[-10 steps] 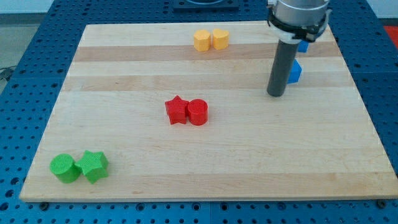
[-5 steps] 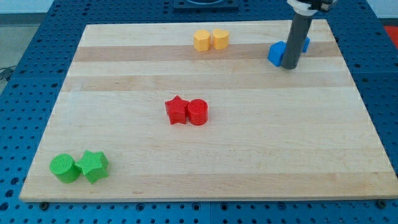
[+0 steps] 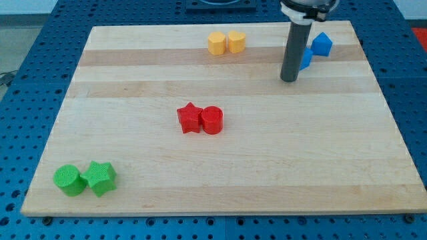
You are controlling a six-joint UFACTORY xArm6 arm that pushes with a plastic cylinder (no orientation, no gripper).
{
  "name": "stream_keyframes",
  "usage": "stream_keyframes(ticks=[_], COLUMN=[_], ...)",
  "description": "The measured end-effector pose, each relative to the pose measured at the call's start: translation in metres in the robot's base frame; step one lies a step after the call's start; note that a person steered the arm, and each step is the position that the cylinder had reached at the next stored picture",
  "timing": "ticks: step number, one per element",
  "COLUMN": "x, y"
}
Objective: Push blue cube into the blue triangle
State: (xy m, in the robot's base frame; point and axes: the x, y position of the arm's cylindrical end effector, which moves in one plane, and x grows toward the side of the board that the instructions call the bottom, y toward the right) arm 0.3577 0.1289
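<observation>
Handling first: blue cube [image 3: 306, 58] is judged light, stiff and prob. smooth-sided, so it should slide easily on the wooden board [image 3: 220, 167] but may spin if pushed off-centre; no gripping is possible, so contact is best made flat on its face furthest from the blue triangle [image 3: 322, 43], i.e. its lower-left side. Only a sliver of the cube is seen, bright blue, partly hidden behind the rod. It sits near the view's top right, just beside the triangle, possibly touching; can't be told for sure. My tip [image 3: 289, 80] rests on the board at the cube's lower left, v. close. Nothing is held, as the rod is bare and can only push. Task is judged nearly done.
</observation>
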Motion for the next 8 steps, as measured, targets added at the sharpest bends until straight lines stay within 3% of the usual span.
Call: stream_keyframes(ticks=[1,5,6,8], x=[-0.028,-0.051,-0.046,0.009], y=[-0.001,0.038,0.034,0.000])
